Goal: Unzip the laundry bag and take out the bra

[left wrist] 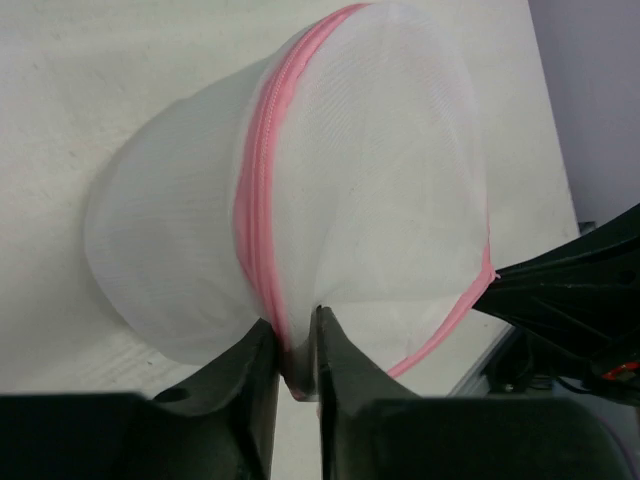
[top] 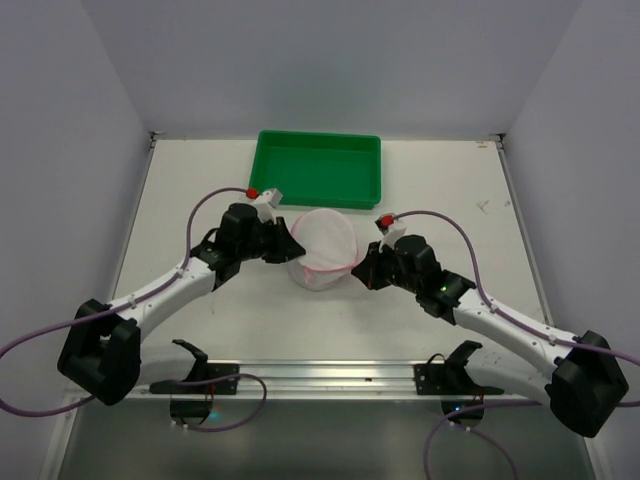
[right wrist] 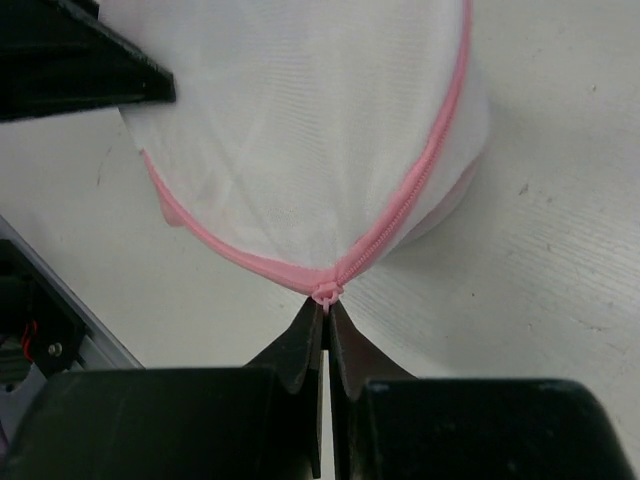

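Observation:
The laundry bag (top: 323, 250) is a round white mesh pouch with pink zipper trim, held between both arms at mid table. My left gripper (left wrist: 296, 340) is slightly open at the bag's mesh edge beside the pink zipper line (left wrist: 262, 190). My right gripper (right wrist: 327, 312) is shut on the pink zipper pull (right wrist: 327, 293) at the bag's near rim. In the top view the left gripper (top: 287, 246) is at the bag's left side and the right gripper (top: 366, 262) at its right. The bra is hidden; only faint shapes show through the mesh.
A green rectangular plastic tray (top: 318, 168) stands just behind the bag at the back of the table. A metal rail (top: 320, 375) runs along the near edge between the arm bases. White walls close in the table on the left, right and back.

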`<state>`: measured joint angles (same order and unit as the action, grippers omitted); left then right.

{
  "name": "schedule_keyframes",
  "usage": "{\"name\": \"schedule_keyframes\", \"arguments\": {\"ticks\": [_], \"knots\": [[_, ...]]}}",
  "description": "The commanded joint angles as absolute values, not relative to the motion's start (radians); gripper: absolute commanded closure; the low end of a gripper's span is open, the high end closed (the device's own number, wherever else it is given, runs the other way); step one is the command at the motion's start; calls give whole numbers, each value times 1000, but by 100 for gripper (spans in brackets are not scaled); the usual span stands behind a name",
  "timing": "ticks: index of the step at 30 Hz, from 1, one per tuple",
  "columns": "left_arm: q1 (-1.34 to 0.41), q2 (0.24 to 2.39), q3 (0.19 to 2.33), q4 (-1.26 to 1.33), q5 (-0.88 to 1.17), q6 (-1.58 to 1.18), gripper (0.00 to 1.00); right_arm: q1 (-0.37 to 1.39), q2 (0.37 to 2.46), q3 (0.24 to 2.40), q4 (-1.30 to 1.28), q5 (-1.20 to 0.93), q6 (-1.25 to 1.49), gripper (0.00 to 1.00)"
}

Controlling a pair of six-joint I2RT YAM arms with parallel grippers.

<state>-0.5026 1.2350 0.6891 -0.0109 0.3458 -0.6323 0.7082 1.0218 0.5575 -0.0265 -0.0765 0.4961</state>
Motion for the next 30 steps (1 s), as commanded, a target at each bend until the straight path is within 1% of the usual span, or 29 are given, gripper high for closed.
{"name": "schedule_keyframes", "arguments": {"ticks": [1, 2, 4, 5, 6, 8, 10, 12, 15, 16, 17, 18, 19, 20, 24, 26, 30], "knots": [[-469, 1290, 821, -126, 350, -486, 77, 731, 1078, 607, 41, -138, 475, 100], [-468, 1301, 836, -109, 359, -504, 62, 748, 1098, 618, 54, -140, 494, 100], [-468, 1324, 882, -115, 367, -528, 45, 806, 1144, 658, 93, -121, 514, 100], [-468, 1327, 891, -130, 365, -558, 23, 830, 1188, 670, 110, -111, 538, 100], [-466, 1318, 894, -136, 354, -580, 13, 847, 1212, 682, 129, -104, 554, 100], [-466, 1295, 862, -149, 328, -661, 0, 885, 1279, 712, 178, -89, 609, 100], [-466, 1240, 816, -152, 273, -719, 0, 896, 1321, 736, 222, -87, 650, 100], [-466, 1165, 723, -147, 208, -799, 0, 900, 1366, 753, 238, -83, 660, 100], [-468, 1073, 577, -59, 201, -905, 1, 899, 1406, 779, 256, -81, 657, 100], [-469, 1063, 551, -28, 213, -926, 3, 899, 1411, 790, 256, -83, 657, 100], [-472, 1058, 532, 45, 227, -948, 8, 900, 1414, 793, 258, -83, 655, 100], [-486, 1068, 517, 67, 238, -972, 11, 900, 1417, 795, 261, -83, 653, 100], [-495, 1077, 520, 83, 236, -980, 13, 900, 1420, 798, 262, -83, 653, 100], [-509, 1089, 525, 118, 235, -988, 18, 900, 1420, 799, 261, -83, 653, 100], [-580, 1170, 578, 173, 210, -1005, 29, 903, 1424, 788, 268, -84, 661, 100], [-584, 1187, 591, 199, 198, -1026, 34, 904, 1419, 781, 268, -80, 661, 100], [-587, 1168, 548, 268, 186, -1087, 36, 904, 1405, 762, 268, -71, 658, 100]]}}
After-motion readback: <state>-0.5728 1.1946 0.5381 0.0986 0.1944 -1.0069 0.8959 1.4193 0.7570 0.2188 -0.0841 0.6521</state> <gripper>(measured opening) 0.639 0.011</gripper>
